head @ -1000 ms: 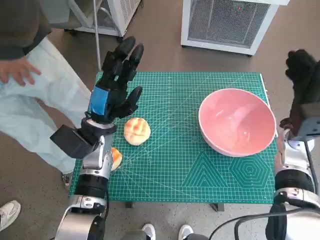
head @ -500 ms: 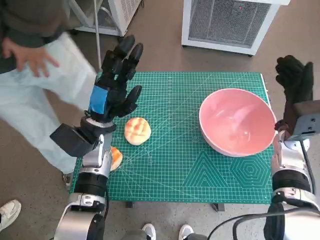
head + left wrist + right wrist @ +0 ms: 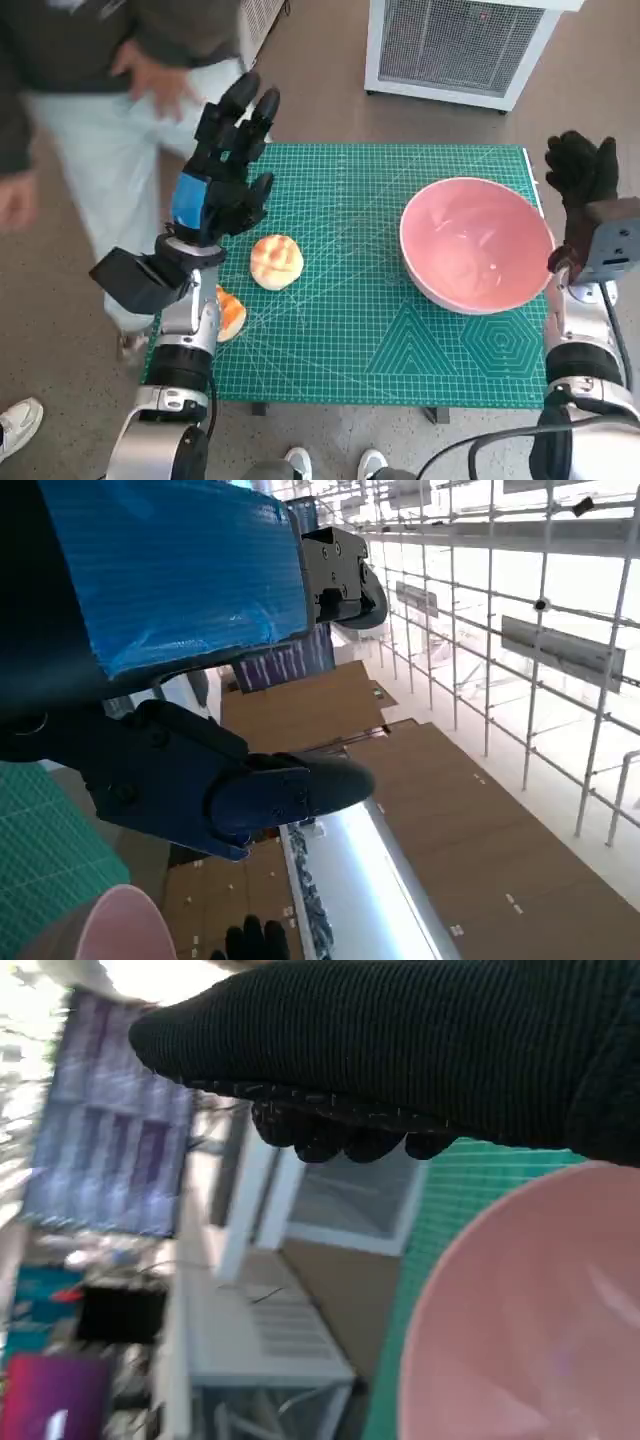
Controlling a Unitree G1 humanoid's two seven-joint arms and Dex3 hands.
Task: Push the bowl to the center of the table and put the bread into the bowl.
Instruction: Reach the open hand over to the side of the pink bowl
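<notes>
A pink bowl (image 3: 477, 243) stands at the right side of the green cutting mat (image 3: 350, 330); its rim also shows in the right wrist view (image 3: 520, 1310) and the left wrist view (image 3: 110, 925). A round bread roll (image 3: 276, 262) lies on the mat left of centre. My left hand (image 3: 225, 165) is raised above the mat's left part, fingers spread, holding nothing. My gloved right hand (image 3: 580, 175) is held up just beyond the bowl's right rim, fingers apart, with nothing in it.
A second orange-tinted roll (image 3: 229, 315) lies by the mat's left edge, partly behind my left forearm. A person (image 3: 90, 90) stands close to the table's left side. A white cabinet (image 3: 455, 45) is behind the table.
My right hand has moved down a little beside the bowl's right rim. The person at the left has shifted and leaned closer. My left hand has barely moved.
</notes>
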